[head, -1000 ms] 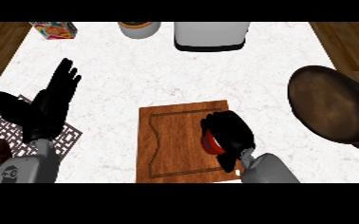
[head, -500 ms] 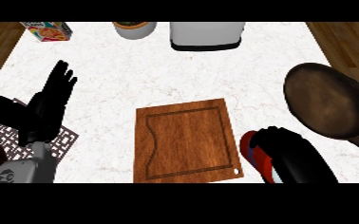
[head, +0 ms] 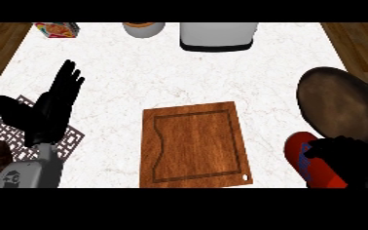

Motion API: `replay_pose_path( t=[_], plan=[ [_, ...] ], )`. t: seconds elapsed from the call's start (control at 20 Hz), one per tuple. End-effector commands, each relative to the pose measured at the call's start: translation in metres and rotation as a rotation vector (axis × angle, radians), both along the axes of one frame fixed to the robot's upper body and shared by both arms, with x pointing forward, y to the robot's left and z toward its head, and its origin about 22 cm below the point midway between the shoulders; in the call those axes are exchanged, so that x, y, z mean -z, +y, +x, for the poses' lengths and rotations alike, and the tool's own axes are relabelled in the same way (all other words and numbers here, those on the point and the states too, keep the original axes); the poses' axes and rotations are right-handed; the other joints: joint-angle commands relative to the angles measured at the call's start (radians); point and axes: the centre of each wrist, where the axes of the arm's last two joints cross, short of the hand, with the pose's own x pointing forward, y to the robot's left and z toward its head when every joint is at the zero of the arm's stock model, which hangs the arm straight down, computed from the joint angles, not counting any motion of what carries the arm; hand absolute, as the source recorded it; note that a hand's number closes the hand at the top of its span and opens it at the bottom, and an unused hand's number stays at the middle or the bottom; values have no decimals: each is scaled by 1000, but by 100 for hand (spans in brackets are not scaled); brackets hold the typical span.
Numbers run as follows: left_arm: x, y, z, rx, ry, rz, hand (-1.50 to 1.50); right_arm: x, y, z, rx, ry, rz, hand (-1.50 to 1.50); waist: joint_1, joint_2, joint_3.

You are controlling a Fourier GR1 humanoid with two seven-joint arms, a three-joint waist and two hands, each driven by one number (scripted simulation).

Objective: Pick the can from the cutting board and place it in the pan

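The red can (head: 307, 161) lies tilted at the lower right, off the wooden cutting board (head: 194, 144), with my right hand (head: 342, 155) curled round its right side. The dark round pan (head: 336, 101) sits just above the can at the right edge of the counter. The board's top is bare. My left hand (head: 52, 108) rests open at the left, fingers pointing up.
A white appliance (head: 217, 36) and a grey bowl (head: 144, 28) stand at the back of the counter, with a colourful box (head: 57, 29) at the back left. A dark patterned mat (head: 28, 136) lies under my left hand.
My right hand has carried the can from the board's right part off to the right, toward the pan. The left hand stayed resting at the left.
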Motion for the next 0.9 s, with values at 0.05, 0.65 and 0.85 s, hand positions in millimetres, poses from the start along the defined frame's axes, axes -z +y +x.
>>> replay_pose_path(
  t=[0.05, 0.65, 0.85],
  plan=[
    [-20, -6, 2, 23, -2, 0, 0, -23, -29, 8, 56, -33, 156, 150, 15, 2, 2],
    [-14, -1, 8, 27, -9, -6, 0, -10, -173, 84, 186, -98, 300, 150, 28, 7, 2],
    [-7, -3, 1, 23, -3, 0, 0, -4, -204, 107, 179, -70, 331, 150, 31, 6, 1]
  ],
)
